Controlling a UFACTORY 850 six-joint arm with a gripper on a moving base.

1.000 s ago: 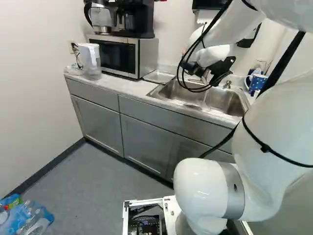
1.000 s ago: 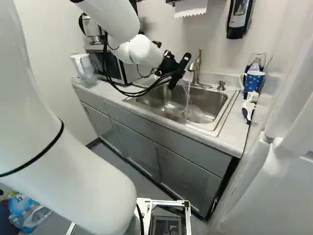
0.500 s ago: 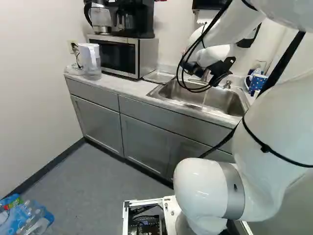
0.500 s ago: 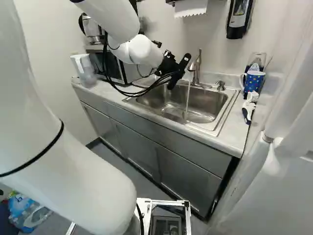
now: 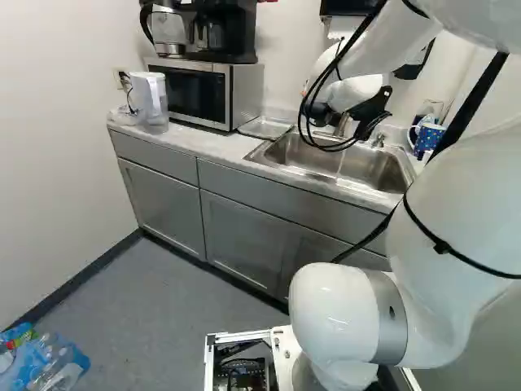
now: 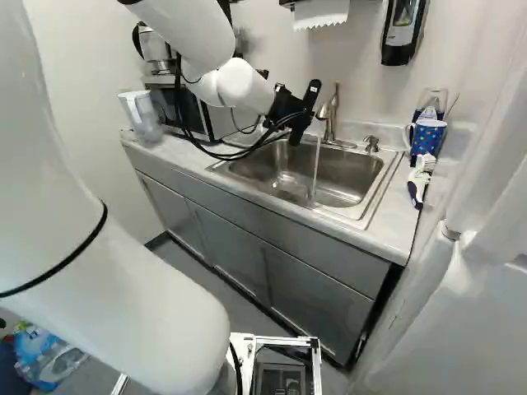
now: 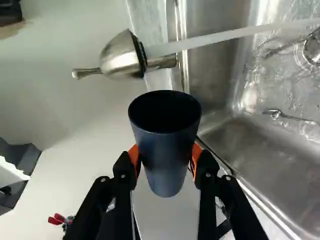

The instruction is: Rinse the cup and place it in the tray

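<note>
One dark cup (image 7: 167,170) clamped between both orange pads (image 7: 133,157) of my end effector (image 6: 301,115), held near faucet (image 6: 329,115). Water (image 6: 316,169) runs into sink (image 6: 350,196) just beside cup (I see stream missing it). Tray (image 5: 264,128) lies on counter (image 5: 203,144) between microwave (image 5: 195,91) and sink. Polka-dot mug (image 6: 426,138) stands past sink's other end.

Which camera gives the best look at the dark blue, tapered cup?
The wrist view: it shows the dark blue cup close up, round mouth visible, gripped in the black tool. In both base views, I cannot tell the cup from the tool.
</note>
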